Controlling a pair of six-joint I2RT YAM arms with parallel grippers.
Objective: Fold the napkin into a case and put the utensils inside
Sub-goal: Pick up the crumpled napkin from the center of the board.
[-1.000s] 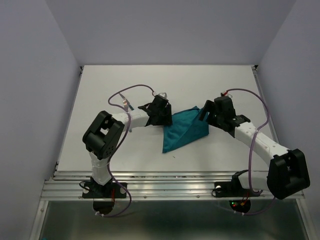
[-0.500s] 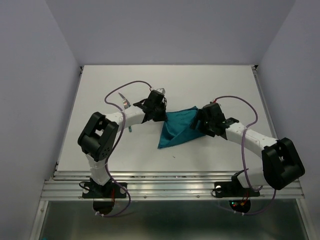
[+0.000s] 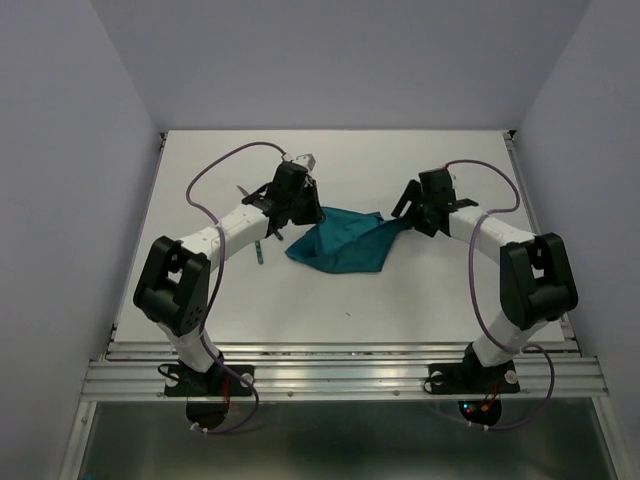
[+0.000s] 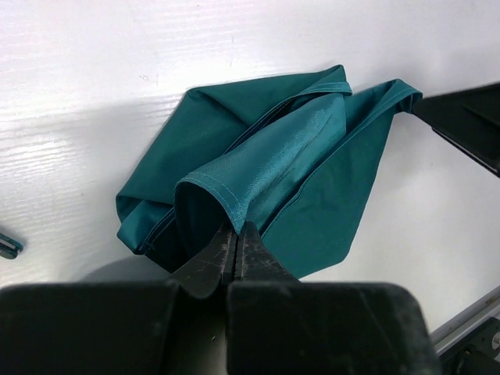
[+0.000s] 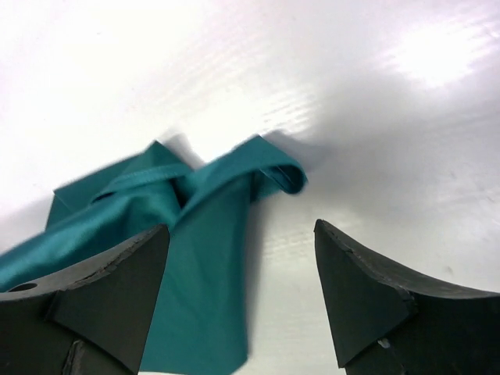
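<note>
**On the table: napkin bunched up, one arm pinching it**

In the middle of the white table (image 3: 450, 290) the teal napkin (image 3: 340, 248) sits crumpled, with its folds lying over each other. The left gripper (image 4: 237, 237) has its fingers pressed together right on a hemmed edge of the cloth, which rises in a little tent there. The right gripper (image 5: 241, 228) is spread wide with nothing in it, sitting right at the napkin's right-hand corner. That corner curls over on the table in front of its fingers. Two teal utensil handles poke out beside the left arm, apart from the cloth.
</note>
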